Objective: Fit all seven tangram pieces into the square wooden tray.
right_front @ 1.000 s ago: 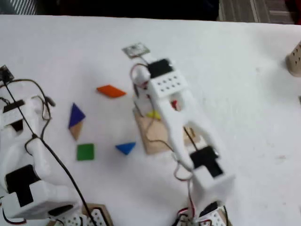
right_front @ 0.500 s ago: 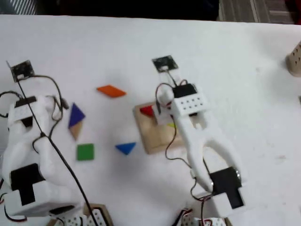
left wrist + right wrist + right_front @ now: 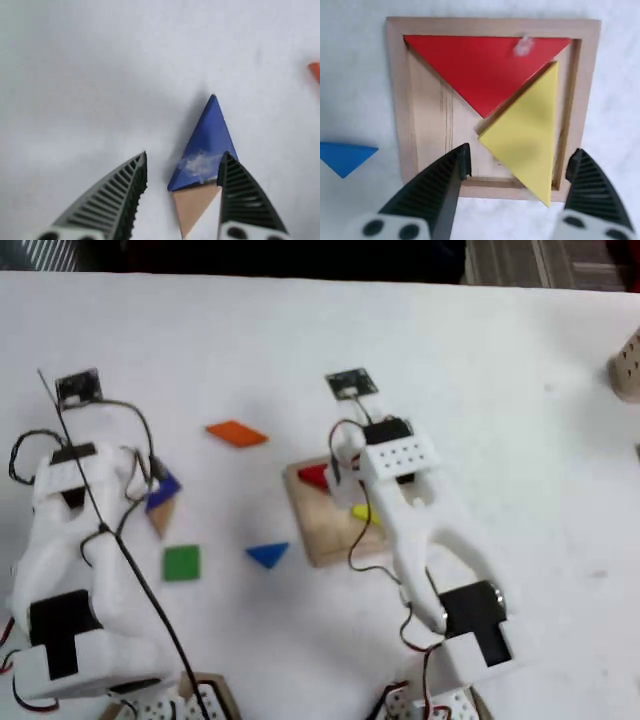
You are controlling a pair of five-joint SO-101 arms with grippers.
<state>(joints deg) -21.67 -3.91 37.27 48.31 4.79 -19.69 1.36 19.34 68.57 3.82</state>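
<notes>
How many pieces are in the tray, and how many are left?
Two are in the tray: red triangle and yellow triangle, whose tip seems over the rim. The left jaws hang open over the dark blue triangle. Tan triangle, orange piece, green square and light blue triangle also wait outside.
</notes>
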